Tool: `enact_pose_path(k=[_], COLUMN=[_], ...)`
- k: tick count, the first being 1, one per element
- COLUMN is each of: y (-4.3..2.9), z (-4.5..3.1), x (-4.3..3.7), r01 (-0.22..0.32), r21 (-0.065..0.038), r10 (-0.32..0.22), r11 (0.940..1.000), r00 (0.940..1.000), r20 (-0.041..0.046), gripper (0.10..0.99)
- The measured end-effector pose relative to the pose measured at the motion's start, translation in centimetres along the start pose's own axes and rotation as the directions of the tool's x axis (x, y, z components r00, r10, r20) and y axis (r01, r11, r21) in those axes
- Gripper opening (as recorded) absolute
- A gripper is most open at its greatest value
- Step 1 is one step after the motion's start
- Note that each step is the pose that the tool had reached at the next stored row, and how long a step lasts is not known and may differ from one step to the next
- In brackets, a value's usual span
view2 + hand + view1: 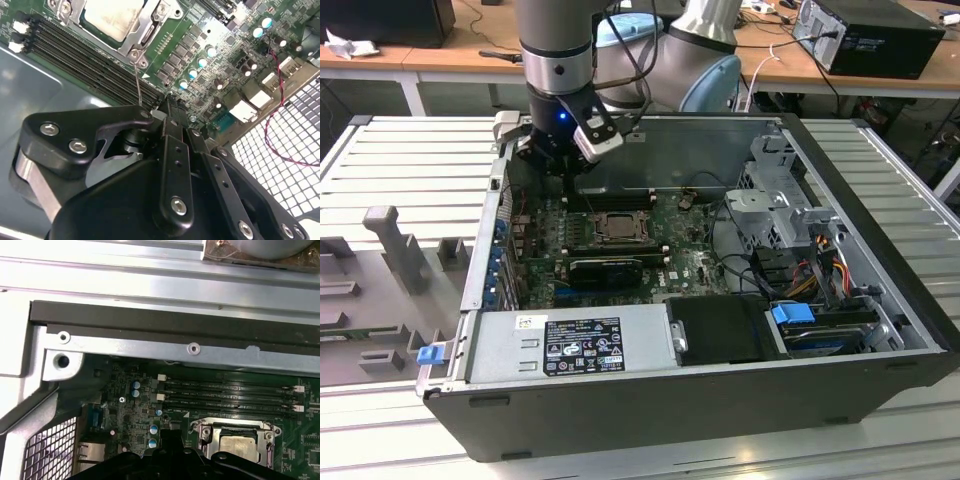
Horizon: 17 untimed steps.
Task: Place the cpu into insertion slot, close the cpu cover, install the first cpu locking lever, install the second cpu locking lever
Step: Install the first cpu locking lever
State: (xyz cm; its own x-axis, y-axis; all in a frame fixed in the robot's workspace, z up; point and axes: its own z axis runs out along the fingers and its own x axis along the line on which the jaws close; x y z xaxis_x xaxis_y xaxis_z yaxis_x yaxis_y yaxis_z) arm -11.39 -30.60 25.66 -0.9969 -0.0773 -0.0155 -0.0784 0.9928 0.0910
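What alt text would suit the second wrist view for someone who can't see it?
The black gripper, fingers together, hangs over a green board beside the memory slots. Beyond it the cpu lies framed by the cpu cover, and a thin wire lever reaches from the cover's corner toward the gripper.

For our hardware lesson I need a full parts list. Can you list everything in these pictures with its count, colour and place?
computer case: one, dark grey, open, on the slatted table
board: one, green, inside the case
cpu: one, silver-grey, on the board, framed by the cpu cover
memory slots: several, black, beside the cpu
expansion card: one, black, on the cpu's other side
power supply: one, silver-grey, along the case's near wall
fixtures: several, grey, on the table at the exterior view's left
arm: one, grey, above the case
gripper: one, black, shut, empty, over the board near the memory slots
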Motion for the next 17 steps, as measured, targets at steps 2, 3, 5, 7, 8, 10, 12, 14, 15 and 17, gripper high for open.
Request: enact_pose_path(k=[2,3,5,7,8,10,12,14,15,17], y=[0.02,0.03,0.12,0.23,0.31,0.60,0.59,0.54,0.51,0.47], z=[0.00,0.01,0.02,0.03,0.03,0.06,0.10,0.13,0.15,0.19], x=[0.00,0.00,-0.01,-0.02,-0.02,-0.17,-0.94,-1.49,-1.83,-2.33], r01=[0.000,0.000,0.000,0.000,0.000,0.000,-0.002,-0.004,-0.004,-0.006], r21=[0.000,0.000,0.000,0.000,0.000,0.000,0.000,0.000,0.000,0.000], r10=[0.000,0.000,0.000,0.000,0.000,0.000,0.002,0.004,0.004,0.006], r11=[1.0000,1.0000,1.0000,1.0000,1.0000,1.0000,1.0000,1.0000,1.0000,1.0000], r00=[1.0000,1.0000,1.0000,1.0000,1.0000,1.0000,1.0000,1.0000,1.0000,1.0000], r20=[0.0000,0.0001,0.0001,0.0001,0.0001,0.0001,0.0002,0.0004,0.0004,0.0006], gripper=[0.106,0.106,0.106,0.106,0.106,0.106,0.106,0.106,0.106,0.106])
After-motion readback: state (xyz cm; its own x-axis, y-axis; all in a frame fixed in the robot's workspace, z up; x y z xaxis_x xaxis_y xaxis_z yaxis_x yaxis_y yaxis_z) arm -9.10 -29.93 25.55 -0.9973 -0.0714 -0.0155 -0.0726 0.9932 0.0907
